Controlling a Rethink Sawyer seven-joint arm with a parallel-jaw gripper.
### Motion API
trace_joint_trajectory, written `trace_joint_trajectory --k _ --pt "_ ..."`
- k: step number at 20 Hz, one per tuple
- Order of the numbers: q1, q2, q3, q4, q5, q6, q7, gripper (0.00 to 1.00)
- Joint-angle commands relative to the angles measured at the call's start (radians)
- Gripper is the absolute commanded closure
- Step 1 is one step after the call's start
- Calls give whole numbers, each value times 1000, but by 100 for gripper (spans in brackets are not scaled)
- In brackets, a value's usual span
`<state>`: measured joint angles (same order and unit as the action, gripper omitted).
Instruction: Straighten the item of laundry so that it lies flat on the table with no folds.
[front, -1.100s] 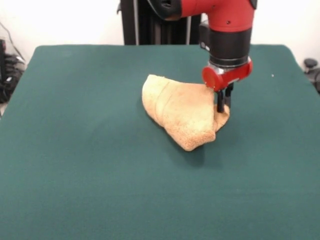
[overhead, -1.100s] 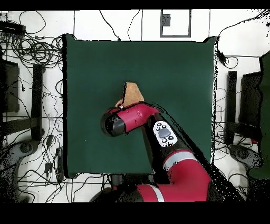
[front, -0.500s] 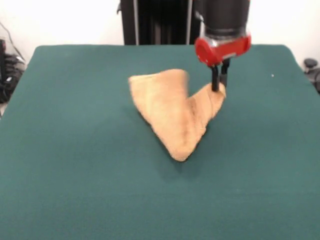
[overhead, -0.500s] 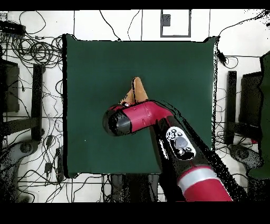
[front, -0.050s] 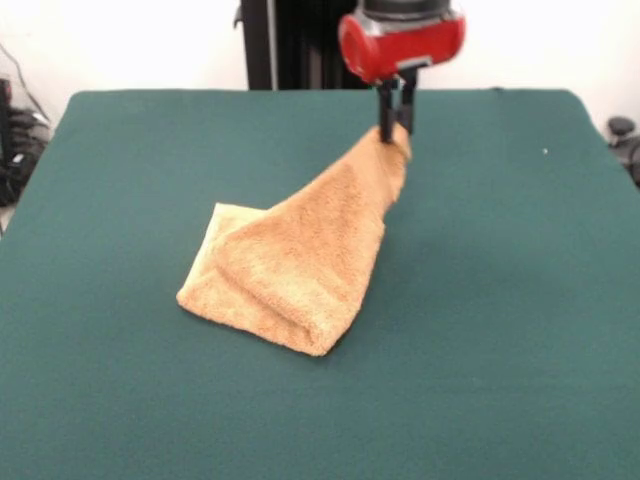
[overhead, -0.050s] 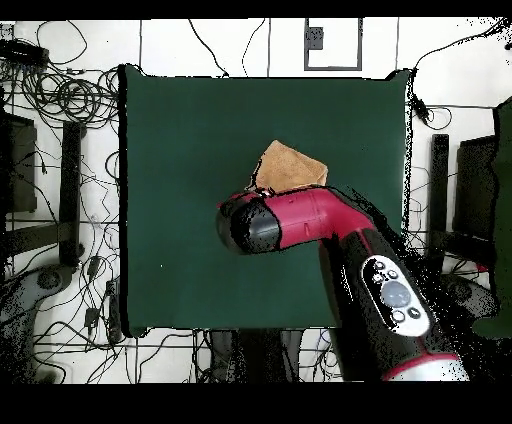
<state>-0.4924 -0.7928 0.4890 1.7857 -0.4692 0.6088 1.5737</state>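
Observation:
The item of laundry (front, -0.050s: 290, 262) is a golden-tan terry towel. One corner is lifted high and the rest slopes down to a folded heap on the dark green table (front, -0.050s: 120, 180). My gripper (front, -0.050s: 395, 125) is shut on that raised corner, well above the cloth surface. In the overhead view the towel (overhead, -0.050s: 290, 167) shows just beyond the arm's red and black head, which hides the gripper and the towel's near part.
The red arm (overhead, -0.050s: 340, 235) crosses the table from the bottom right in the overhead view. Cables and equipment lie on the floor around the table's edges (overhead, -0.050s: 60, 100).
My gripper has risen and moved sideways, left in the front view, carrying the towel's corner. The towel has stretched out and its lower part has dragged and spread leftward.

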Motion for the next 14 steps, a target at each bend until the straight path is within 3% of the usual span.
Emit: trace_joint_trajectory --k 1,6,14 --pt "-49 -66 180 85 59 209 -256 100" --pt "-29 -48 170 68 -7 168 -201 100" --pt "-13 -38 166 47 -27 172 -162 100"
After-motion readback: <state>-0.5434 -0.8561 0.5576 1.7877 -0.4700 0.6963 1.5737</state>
